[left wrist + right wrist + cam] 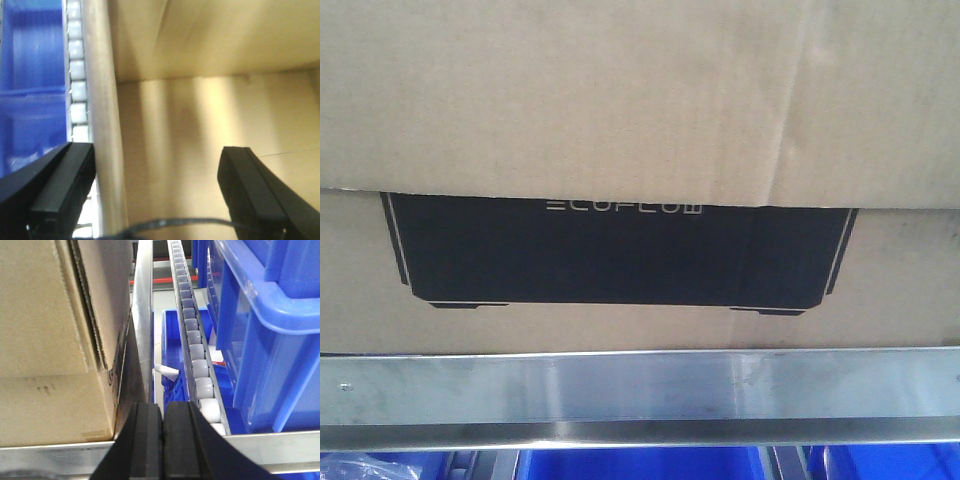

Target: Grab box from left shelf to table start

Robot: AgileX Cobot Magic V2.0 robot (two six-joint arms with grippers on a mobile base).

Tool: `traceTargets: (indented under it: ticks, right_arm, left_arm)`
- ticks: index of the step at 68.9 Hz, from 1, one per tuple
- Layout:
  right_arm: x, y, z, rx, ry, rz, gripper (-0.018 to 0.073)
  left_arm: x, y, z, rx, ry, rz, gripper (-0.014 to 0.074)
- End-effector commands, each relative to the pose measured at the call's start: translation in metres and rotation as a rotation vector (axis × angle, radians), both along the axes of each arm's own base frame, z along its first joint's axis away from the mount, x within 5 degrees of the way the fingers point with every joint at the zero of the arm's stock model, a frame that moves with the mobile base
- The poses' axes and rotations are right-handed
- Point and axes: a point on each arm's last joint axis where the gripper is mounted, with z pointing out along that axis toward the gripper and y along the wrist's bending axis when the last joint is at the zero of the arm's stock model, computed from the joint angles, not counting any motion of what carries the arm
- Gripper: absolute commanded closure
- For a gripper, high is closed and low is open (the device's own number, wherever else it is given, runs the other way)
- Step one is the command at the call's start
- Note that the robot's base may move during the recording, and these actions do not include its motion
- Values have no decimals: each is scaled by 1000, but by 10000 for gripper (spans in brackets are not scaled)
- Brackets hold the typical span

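The brown cardboard box (640, 100) fills the front view, with its black ECOFLOW panel (620, 250) under an overhanging flap. It sits on the shelf behind the silver front rail (640, 385). My left gripper (155, 187) is open, its black fingers (250, 185) spread wide in front of the box's side (200, 125). My right gripper (163, 440) is shut and empty, just right of the box's corner (50, 365), over the rail (280, 447). The table is out of view.
Blue plastic bins (260, 315) stand right of the box beyond a white roller track (192, 340). More blue bins (640, 465) show under the rail. A roller strip (77, 90) and a blue bin (30, 75) lie left of the left gripper.
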Motion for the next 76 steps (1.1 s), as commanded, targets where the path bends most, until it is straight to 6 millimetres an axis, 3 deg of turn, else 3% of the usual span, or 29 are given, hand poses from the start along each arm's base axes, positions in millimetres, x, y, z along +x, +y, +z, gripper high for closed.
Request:
traceTargets:
  ticks: [1,16,24,44,50,59,64,76]
  right_arm:
    - [-1,0,17,-12,-125,-1,503]
    - [-1,0,25,-10,-213,-2,503]
    - [-4,0,39,-9,-336,-4,503]
    - [-20,0,106,-8,-428,-3,490]
    - [-19,0,132,-8,-404,-2,399]
    - [-8,0,165,-9,-357,-2,125]
    - [0,0,183,-9,-326,-1,18]
    - [22,0,229,-25,-174,4,-21]
  left_arm:
    - [2,-3,16,-47,-89,1,218]
    - [5,-4,12,-43,-77,1,388]
    - [5,-4,12,-43,-77,1,454]
    - [5,-4,12,-44,-79,1,482]
    - [5,-4,12,-44,-79,1,482]
    - [5,-4,12,-44,-79,1,482]
    - [5,-4,12,-44,-79,1,482]
    - [5,-4,12,-44,-79,1,482]
